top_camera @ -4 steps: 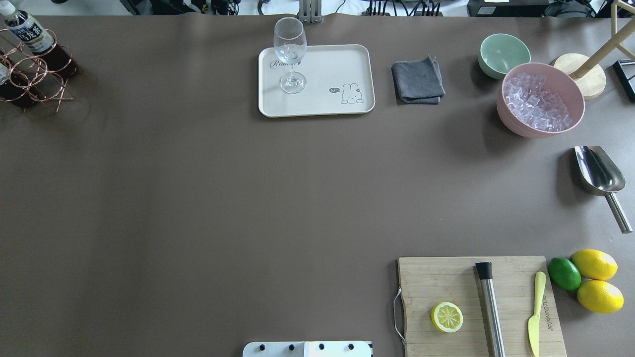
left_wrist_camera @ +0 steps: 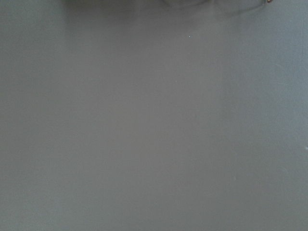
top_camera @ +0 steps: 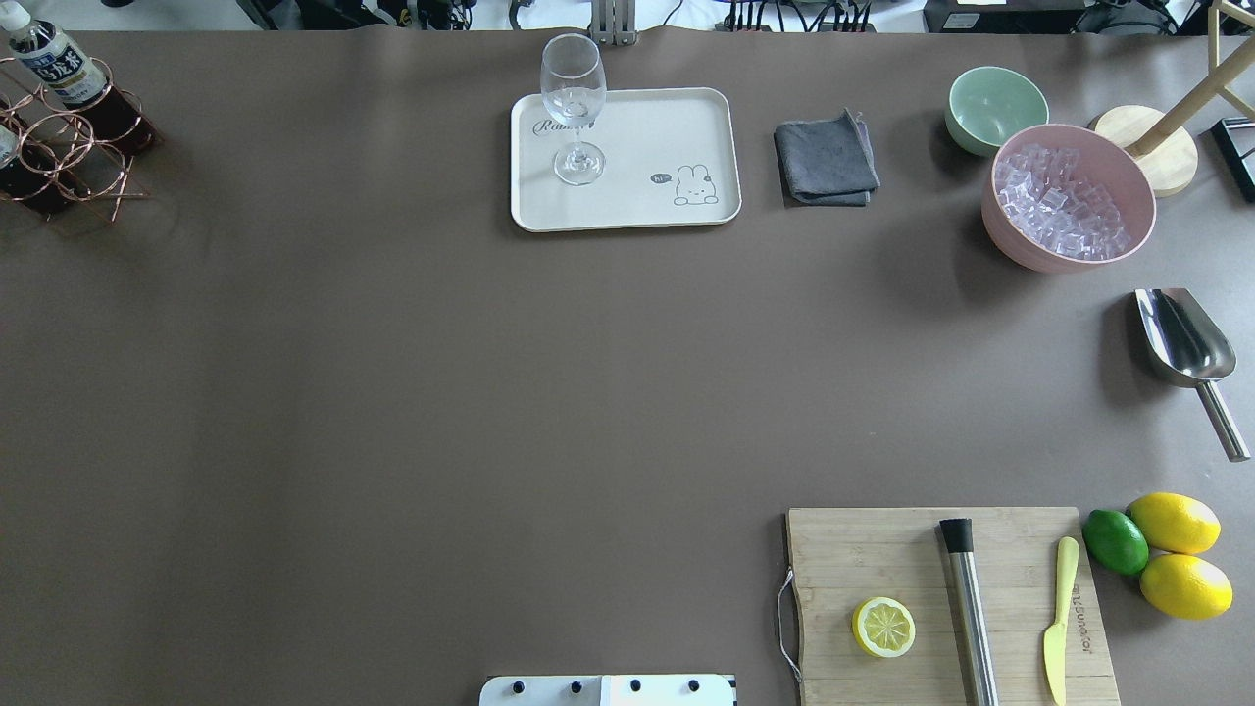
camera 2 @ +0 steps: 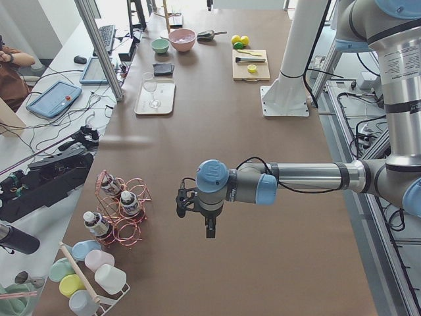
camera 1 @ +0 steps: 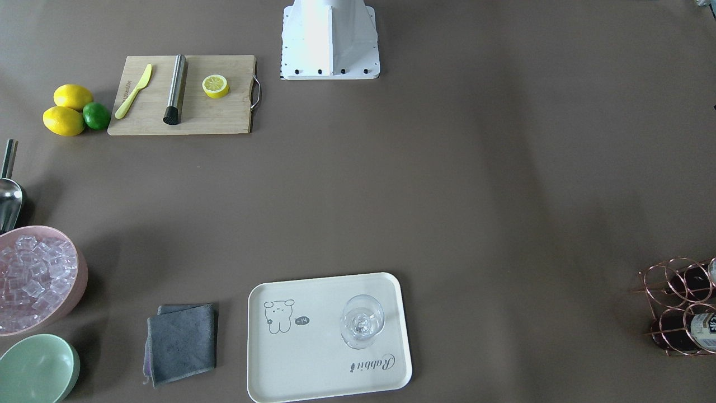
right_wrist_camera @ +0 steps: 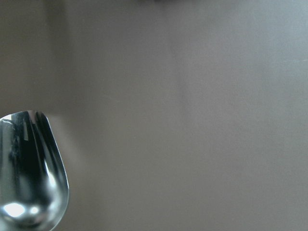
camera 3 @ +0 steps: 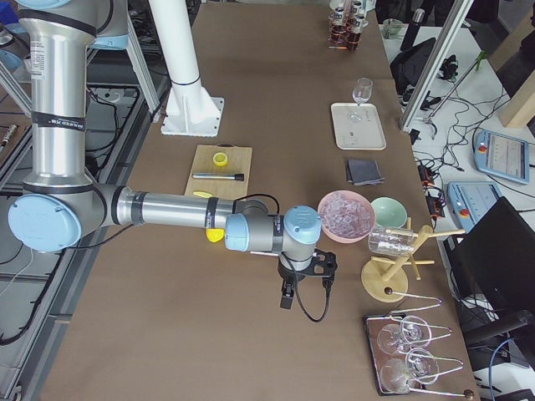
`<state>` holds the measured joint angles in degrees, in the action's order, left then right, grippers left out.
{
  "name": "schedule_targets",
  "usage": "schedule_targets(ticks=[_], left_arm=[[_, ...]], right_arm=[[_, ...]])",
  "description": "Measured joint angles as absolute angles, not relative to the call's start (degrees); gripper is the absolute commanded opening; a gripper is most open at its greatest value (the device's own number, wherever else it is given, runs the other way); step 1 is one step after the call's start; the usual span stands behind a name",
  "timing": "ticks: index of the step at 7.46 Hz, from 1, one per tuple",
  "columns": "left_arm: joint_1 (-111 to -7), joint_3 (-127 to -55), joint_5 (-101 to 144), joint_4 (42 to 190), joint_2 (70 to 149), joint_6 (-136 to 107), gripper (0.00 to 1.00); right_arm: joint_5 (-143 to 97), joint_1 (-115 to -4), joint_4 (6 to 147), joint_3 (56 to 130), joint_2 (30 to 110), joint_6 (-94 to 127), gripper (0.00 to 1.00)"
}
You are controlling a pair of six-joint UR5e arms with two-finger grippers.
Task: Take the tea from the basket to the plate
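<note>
Left gripper (camera 2: pixel 209 235), right gripper (camera 3: pixel 287 301): finger gap, can't tell. Tea bottle (top_camera: pixel 59 71) sits in wire basket (camera 2: pixel 133 229), near left fingers (camera 2: pixel 209 228), not touching; tray (top_camera: pixel 627 224) well beyond.

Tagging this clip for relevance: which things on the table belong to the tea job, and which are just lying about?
Job: tea bottle, basket, plate.
Lying about: glass, grey cloth, green bowl, pink bowl, scoop, cutting board, lemons, lime.
</note>
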<state>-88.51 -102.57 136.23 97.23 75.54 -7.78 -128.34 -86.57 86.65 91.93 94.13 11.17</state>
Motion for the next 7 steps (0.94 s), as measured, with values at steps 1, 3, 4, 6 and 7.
schedule_targets(ticks=[1, 3, 4, 6, 7], left_arm=[[-88.2, -102.4, 135.6, 97.3, 75.7, -7.8, 0.98], [-88.0, -102.4, 135.0, 97.3, 75.8, -7.8, 0.98], [-88.0, -102.5, 135.0, 97.3, 75.8, -7.8, 0.98], [-88.1, -102.6, 134.9, 97.3, 75.8, -7.8, 0.98], [-88.0, -102.7, 135.0, 97.3, 75.8, -7.8, 0.98]], right_arm=[[-129.8, -86.6, 86.7, 92.7, 94.0, 11.3, 1.00], [-132.9, -86.6, 86.7, 93.5, 93.8, 11.4, 1.00], [-133.6, -86.6, 86.6, 93.7, 93.8, 11.4, 1.00], [-134.2, -86.5, 86.7, 93.5, 94.2, 11.1, 1.00], [-134.4, -86.3, 86.8, 93.2, 94.3, 11.1, 1.00]])
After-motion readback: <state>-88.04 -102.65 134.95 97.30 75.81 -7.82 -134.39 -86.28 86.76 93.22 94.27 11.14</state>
